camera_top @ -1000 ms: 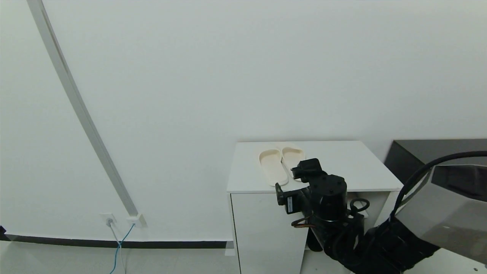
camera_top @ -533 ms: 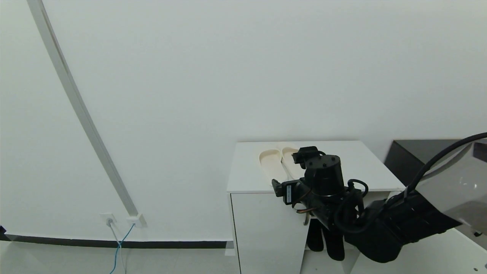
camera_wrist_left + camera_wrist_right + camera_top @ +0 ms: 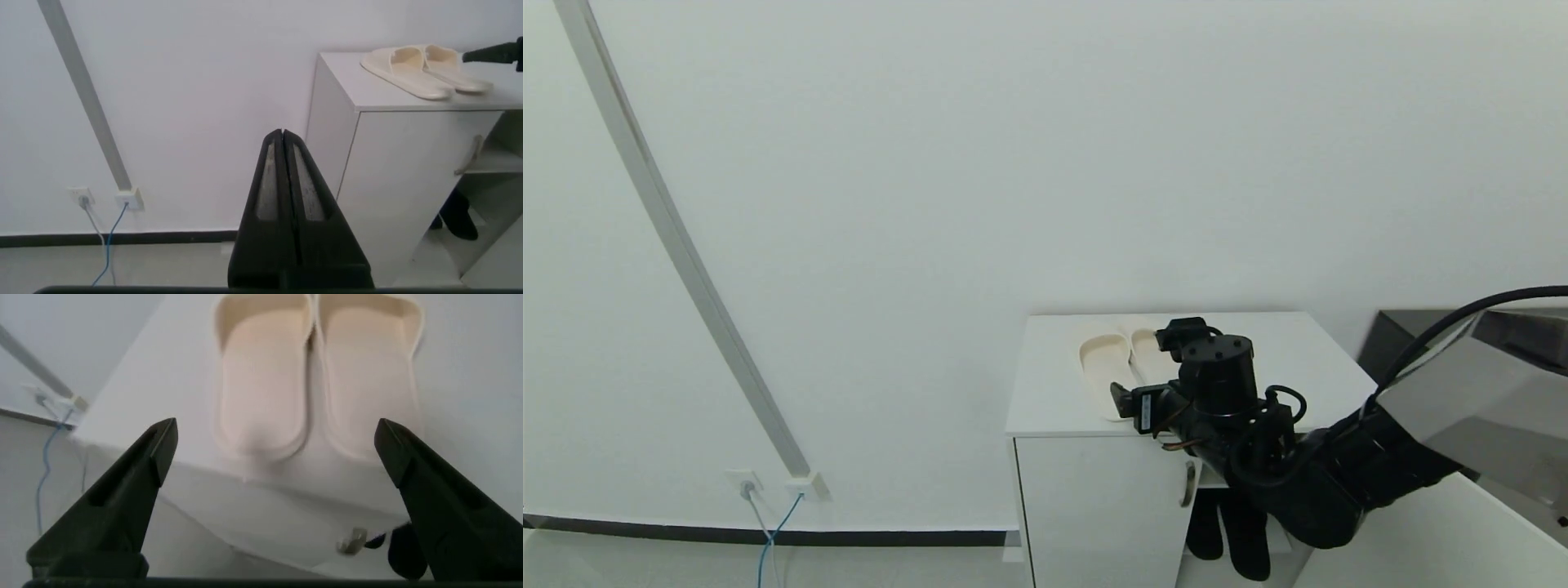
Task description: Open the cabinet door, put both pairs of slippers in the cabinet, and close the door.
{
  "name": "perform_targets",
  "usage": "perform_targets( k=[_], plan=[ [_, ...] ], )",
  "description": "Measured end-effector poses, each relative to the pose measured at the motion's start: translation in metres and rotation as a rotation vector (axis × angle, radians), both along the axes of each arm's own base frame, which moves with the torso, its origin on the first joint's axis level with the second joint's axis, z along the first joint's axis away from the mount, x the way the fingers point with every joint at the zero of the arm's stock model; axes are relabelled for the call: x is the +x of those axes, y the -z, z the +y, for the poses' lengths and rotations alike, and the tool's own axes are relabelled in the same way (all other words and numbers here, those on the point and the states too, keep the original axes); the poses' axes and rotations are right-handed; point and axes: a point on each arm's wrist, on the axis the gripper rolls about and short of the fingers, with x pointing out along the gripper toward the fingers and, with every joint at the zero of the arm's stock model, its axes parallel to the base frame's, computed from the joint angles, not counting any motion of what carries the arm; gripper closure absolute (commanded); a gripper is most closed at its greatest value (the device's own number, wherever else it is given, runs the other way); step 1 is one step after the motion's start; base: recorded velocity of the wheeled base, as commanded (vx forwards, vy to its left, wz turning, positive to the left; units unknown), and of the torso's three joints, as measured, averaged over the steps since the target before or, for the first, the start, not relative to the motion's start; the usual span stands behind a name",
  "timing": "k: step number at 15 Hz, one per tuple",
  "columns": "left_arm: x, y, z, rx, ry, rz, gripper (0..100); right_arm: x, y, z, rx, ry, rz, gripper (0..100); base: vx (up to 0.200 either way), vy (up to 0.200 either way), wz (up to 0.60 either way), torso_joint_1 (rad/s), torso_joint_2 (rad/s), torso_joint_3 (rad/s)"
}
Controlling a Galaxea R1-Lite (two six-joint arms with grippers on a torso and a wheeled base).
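The cabinet (image 3: pixel 1094 506) is open on its right side, so I judge the first step done. A black pair of slippers (image 3: pixel 1229 535) stands low inside the open compartment, under the shelf (image 3: pixel 494 167). That is one pair in, as far as I can see.

The cream pair of slippers (image 3: pixel 315 376) is not yet in. It lies side by side on the cabinet top, toward the left front corner. My right gripper (image 3: pixel 275 433) hangs just over this pair with its jaws spread wide, one finger to either side, holding nothing. I cannot tell whether it touches the slippers.

My left gripper (image 3: pixel 283 139) is pressed shut and empty, well apart from the cabinet, off to its left.

What is left, by my reckoning: close on the cream pair, carry it down into the open compartment, then swing the door shut.
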Motion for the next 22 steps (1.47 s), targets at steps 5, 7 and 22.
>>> perform_targets(
  k=[5,7,22],
  plan=[
    [0.000,0.000,0.000,-0.004,-0.001,0.000,100,0.017,0.021,0.005,-0.022,0.000,0.013,0,0.000,0.000,0.00,0.000,0.00,0.000],
    [0.000,0.000,0.000,-0.004,-0.001,0.000,100,0.028,0.026,0.006,-0.037,0.000,0.005,0,0.000,0.000,0.00,0.000,0.00,0.000],
    [0.000,0.000,0.000,-0.005,-0.002,0.000,100,0.098,0.047,0.019,-0.035,-0.048,-0.031,0,0.000,0.000,0.00,0.000,0.00,0.000]
  ],
)
